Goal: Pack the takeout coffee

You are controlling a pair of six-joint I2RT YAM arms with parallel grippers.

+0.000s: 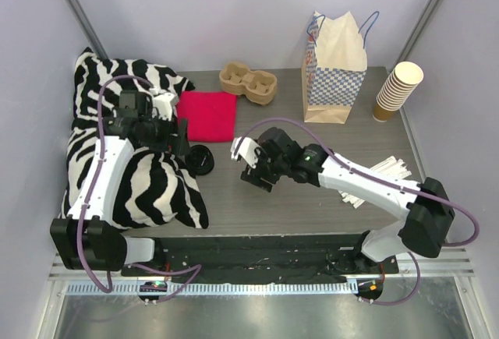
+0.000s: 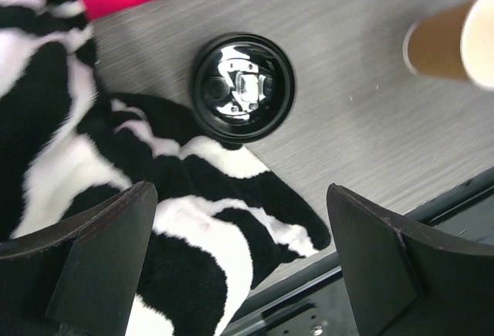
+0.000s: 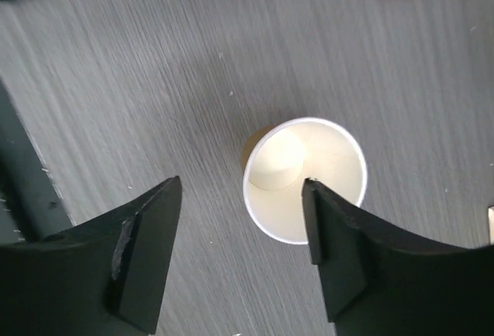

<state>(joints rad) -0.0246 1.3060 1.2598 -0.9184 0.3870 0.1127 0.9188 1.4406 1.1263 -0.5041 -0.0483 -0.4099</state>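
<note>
Tan paper cup [image 3: 282, 197] stands lidless at desk [image 1: 234, 206] centre, right hand [image 3: 241, 189] released above it. Black lid [image 2: 243, 89] lies toward left edge against zebra cloth [image 2: 46, 120], under released left hand [image 2: 239, 193]. Lidding and packing into far-edge paper bag [image 1: 334, 82] remain.

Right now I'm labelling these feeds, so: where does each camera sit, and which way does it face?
Top external: above and behind the bases, looking down at the table; left arm and right arm show.
Left wrist: on the left arm, facing down at the black lid; left fingers show.
Right wrist: on the right arm, facing down into the paper cup; right fingers show.
Shared: both wrist views catch the paper cup.
</note>
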